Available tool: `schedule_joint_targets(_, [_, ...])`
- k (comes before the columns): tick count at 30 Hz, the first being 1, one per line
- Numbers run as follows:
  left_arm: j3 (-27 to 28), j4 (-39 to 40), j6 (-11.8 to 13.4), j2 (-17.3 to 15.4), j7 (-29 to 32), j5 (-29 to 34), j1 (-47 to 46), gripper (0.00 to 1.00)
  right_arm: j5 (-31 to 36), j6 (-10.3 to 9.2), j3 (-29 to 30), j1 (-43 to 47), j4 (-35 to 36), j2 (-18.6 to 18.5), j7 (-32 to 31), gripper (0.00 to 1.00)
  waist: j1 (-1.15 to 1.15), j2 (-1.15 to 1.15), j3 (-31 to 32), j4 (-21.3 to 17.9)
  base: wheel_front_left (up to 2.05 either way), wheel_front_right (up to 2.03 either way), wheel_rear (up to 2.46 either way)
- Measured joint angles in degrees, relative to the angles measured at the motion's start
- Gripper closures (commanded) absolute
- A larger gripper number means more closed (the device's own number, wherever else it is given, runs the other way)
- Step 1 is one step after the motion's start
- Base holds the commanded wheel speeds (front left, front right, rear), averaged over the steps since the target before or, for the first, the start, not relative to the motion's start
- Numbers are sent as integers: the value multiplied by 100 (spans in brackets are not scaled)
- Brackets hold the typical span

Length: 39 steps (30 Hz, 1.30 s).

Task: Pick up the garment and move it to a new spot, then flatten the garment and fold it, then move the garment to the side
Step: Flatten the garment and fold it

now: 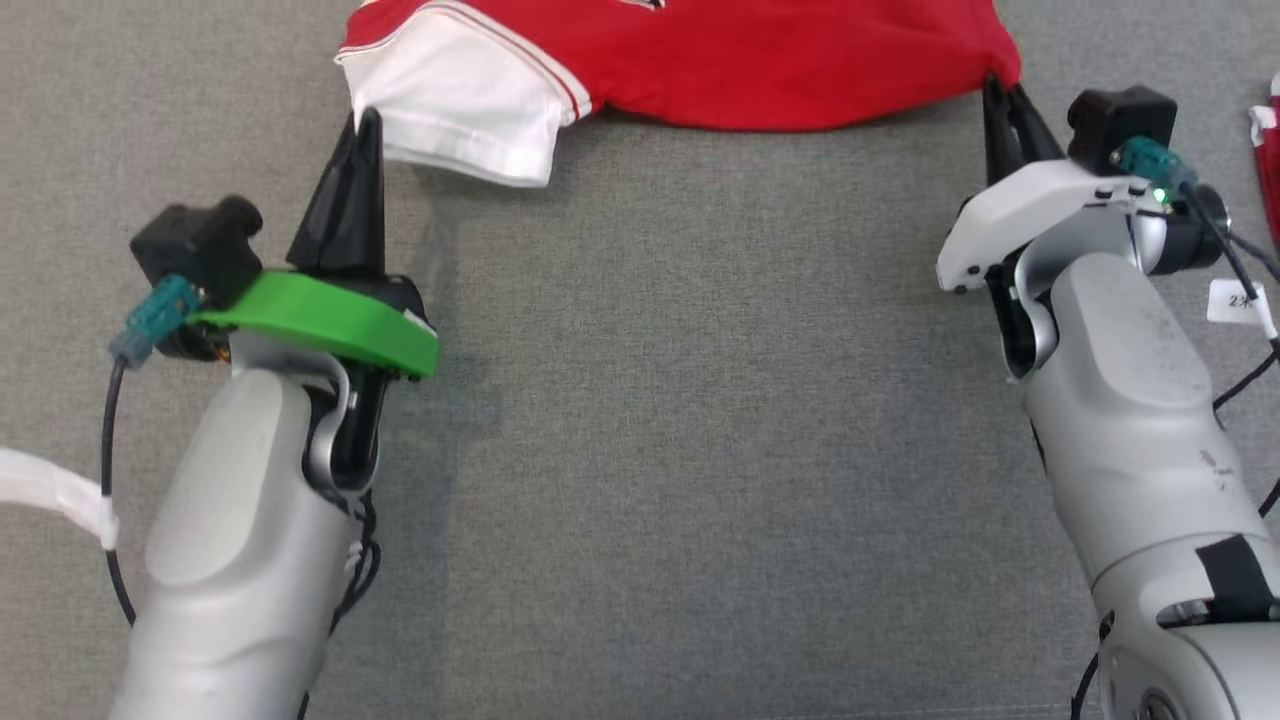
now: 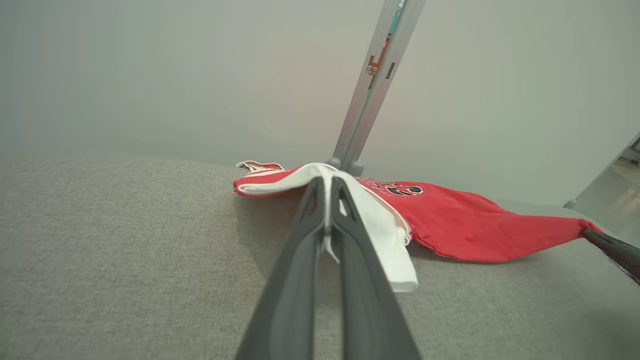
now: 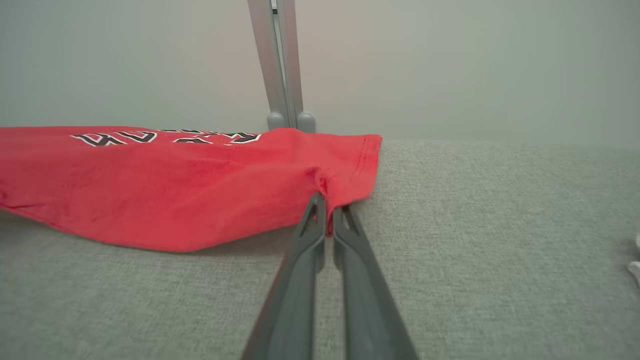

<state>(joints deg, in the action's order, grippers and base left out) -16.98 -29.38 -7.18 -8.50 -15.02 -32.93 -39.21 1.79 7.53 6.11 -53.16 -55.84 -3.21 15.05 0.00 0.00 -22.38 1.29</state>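
Observation:
The garment (image 1: 740, 60) is a red shirt with white, red-trimmed sleeves and black lettering, spread along the far side of the grey cloth table. My left gripper (image 1: 368, 120) is shut on its white sleeve (image 2: 380, 225), and a strip of white fabric runs between the fingers (image 2: 327, 200). My right gripper (image 1: 1000, 95) is shut on the shirt's red bottom corner (image 3: 345, 175), which puckers at the fingertips (image 3: 327, 205). Between the two grips the hem sags onto the table. The shirt's upper part lies beyond the head view's top edge.
A grey metal post (image 2: 372, 85) rises from the table's far edge behind the shirt. Another red and white item (image 1: 1268, 150) and a white tag (image 1: 1235, 300) lie at the right edge. White tape (image 1: 50, 490) crosses the left edge.

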Motion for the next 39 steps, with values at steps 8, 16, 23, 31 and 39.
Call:
schedule_joint_targets(8, [-27,853,-13,-142,9,-183,1436,100,-982,0,-515,1242,784,-31,1,100,0,0,613,-37,0,0,0])
schedule_joint_targets(16, [-197,1976,423,-413,370,-137,3069,100,-1986,0,-717,2831,1763,-223,-53,100,0,0,1370,-54,0,0,0])
schedule_joint_targets(23, [-289,2965,875,-538,804,-238,4319,100,-2218,0,-586,4287,2920,-219,-513,100,0,0,1930,-29,0,0,0])
schedule_joint_targets(31, [-319,3721,1225,-786,1296,-359,5276,100,-2056,0,-201,5729,4375,-49,-1225,100,-1,0,2254,9,0,0,0])
schedule_joint_targets(39, [-398,3855,1326,-855,1485,-399,5437,100,-1815,0,-158,6024,4749,26,-1621,100,-1,0,2239,-38,0,0,0])
